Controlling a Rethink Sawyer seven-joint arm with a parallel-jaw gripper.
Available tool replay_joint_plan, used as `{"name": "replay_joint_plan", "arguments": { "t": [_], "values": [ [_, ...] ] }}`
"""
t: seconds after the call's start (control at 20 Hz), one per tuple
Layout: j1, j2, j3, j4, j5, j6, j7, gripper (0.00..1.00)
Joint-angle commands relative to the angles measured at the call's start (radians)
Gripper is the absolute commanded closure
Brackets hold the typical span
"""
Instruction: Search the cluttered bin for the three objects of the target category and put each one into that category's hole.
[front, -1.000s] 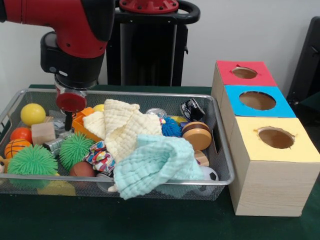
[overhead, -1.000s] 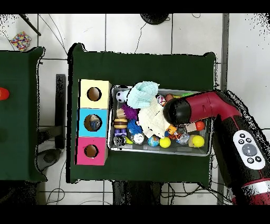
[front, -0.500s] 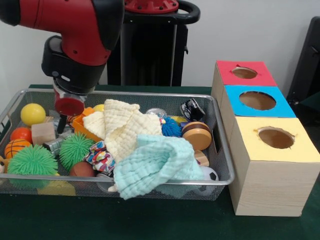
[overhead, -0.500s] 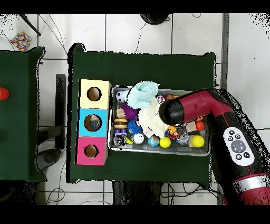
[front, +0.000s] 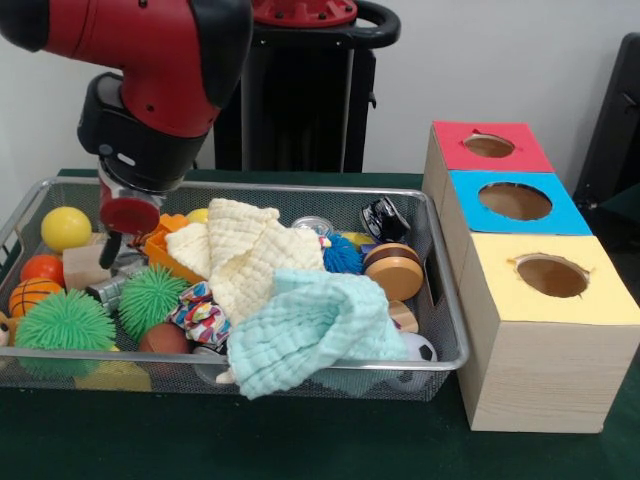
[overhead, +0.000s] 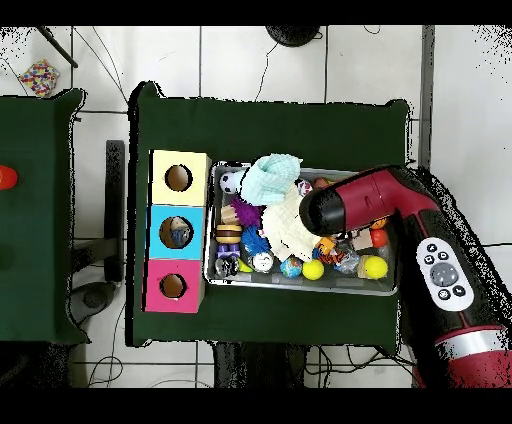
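Note:
My gripper (front: 113, 248) hangs low over the left part of the wire bin (front: 300, 188), just above a wooden block (front: 82, 266) and beside an orange toy (front: 163, 246). Its tip shows clearly in front of the block. Around it lie a yellow ball (front: 66, 228), an orange ball (front: 40, 268), a small basketball (front: 30, 295) and two green spiky balls (front: 65, 320) (front: 152, 298). A cream cloth (front: 245, 250) and a light blue cloth (front: 310, 325) cover the bin's middle. From overhead, the arm (overhead: 375, 200) covers the bin's right part (overhead: 300, 288) and hides the gripper.
Three boxes with holes stand right of the bin: red (front: 490, 146), blue (front: 515, 200), yellow (front: 550, 275). Wooden discs (front: 393, 270), a blue spiky ball (front: 343, 255), a black toy (front: 383, 218) and a soccer ball (front: 422, 348) fill the bin's right end.
In the front view the gripper has shifted left and dipped a little, from over the orange toy toward the wooden block. The objects in the bin have not moved.

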Motion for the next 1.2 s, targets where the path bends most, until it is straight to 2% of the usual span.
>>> {"name": "replay_joint_plan", "arguments": {
  "t": [0.05, 0.35, 0.7, 0.85, 0.95, 1.2],
  "values": [
    [0.0, 0.062, -0.061, -0.037, -0.008, 0.057, -0.102, 0.0],
    [-0.006, 0.083, -0.065, -0.031, 0.053, 0.082, -0.096, 0.0],
    [-0.086, 0.076, 0.021, 0.03, 0.231, 0.053, -0.154, 0.0],
    [-0.107, 0.074, 0.04, 0.04, 0.276, 0.05, -0.176, 0.0],
    [-0.096, 0.068, 0.022, 0.024, 0.264, 0.063, -0.176, 0.0],
    [-0.042, 0.063, -0.046, -0.02, 0.173, 0.067, -0.139, 0.0]
  ]
}}
